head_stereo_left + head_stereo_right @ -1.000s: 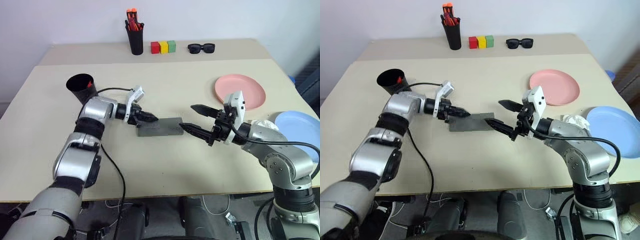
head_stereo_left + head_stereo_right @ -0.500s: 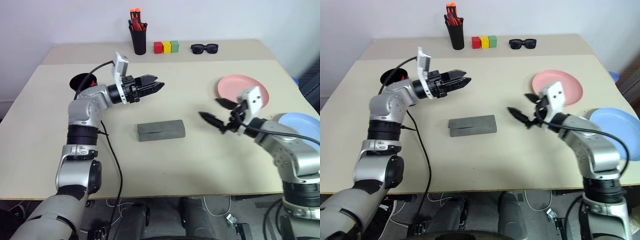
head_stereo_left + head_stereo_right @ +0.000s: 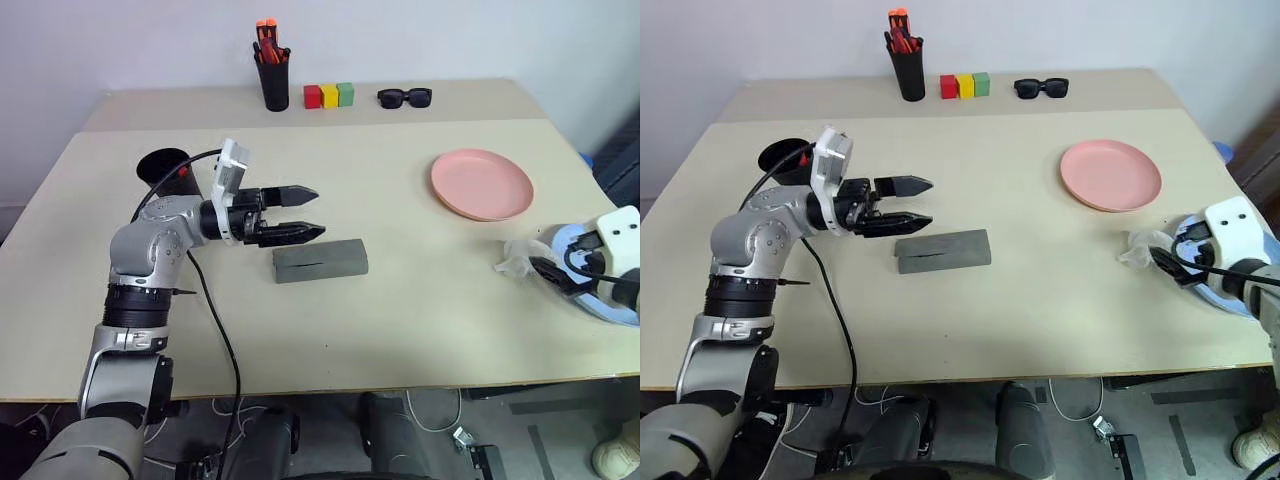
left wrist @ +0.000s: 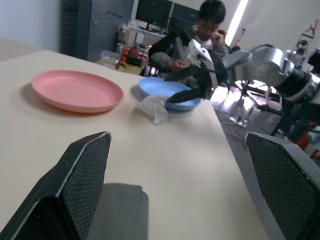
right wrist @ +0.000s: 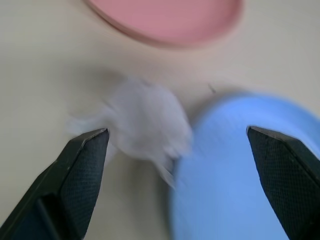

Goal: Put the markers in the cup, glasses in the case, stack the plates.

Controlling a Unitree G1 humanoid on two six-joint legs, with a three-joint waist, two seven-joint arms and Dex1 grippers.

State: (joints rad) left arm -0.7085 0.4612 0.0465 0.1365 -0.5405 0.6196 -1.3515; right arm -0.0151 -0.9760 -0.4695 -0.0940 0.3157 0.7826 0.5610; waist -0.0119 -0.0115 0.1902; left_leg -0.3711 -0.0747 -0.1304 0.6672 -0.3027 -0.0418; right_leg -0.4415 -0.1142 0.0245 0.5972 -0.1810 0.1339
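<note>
Beige table [image 3: 400,330] fills the scene. At far left sits the black cup [image 3: 165,165], a red marker [image 3: 181,170] inside. Left gripper [image 3: 304,211], fingers apart, hovers just at 10 o'clock of the closed grey case [image 3: 320,261]. Pink plate [image 3: 481,183] lies at 2 o'clock. Right gripper [image 3: 1168,266], fingers apart, sits over the blue plate [image 3: 1240,300], beside a crumpled white wad [image 3: 1137,248].

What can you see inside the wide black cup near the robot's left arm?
A red marker shows just inside the black cup. The left arm's cable crosses the cup's mouth, so the rest of the inside is hidden.
</note>
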